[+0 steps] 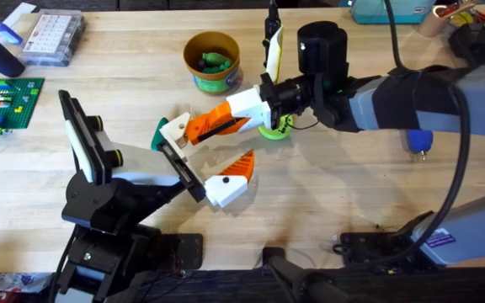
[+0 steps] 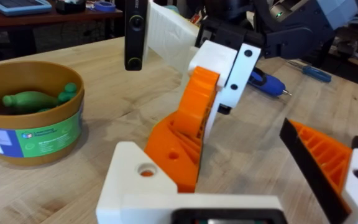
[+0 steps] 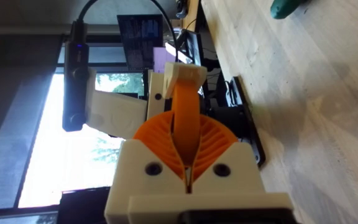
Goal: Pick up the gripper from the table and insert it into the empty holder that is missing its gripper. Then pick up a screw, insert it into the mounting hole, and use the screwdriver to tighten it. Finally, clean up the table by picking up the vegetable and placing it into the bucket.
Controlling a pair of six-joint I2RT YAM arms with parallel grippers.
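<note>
Bucket (image 1: 211,59) stands at the far middle of the table, yellow with a green band, and the dark-green vegetable (image 1: 214,60) lies inside it. Nearer, the right gripper (image 1: 194,130) has its orange pads closed on a loose white-and-orange gripper finger. Close beside it, the left gripper (image 1: 199,162) is spread wide and empty, one white-and-orange finger (image 1: 230,179) reaching toward the table's middle. Farther right, past the right arm, the blue-handled screwdriver (image 1: 418,142) lies on the wood.

green vegetable (image 1: 215,60) lies in yellow bucket (image 1: 211,77); blue screwdriver (image 1: 418,142) on table.
</note>
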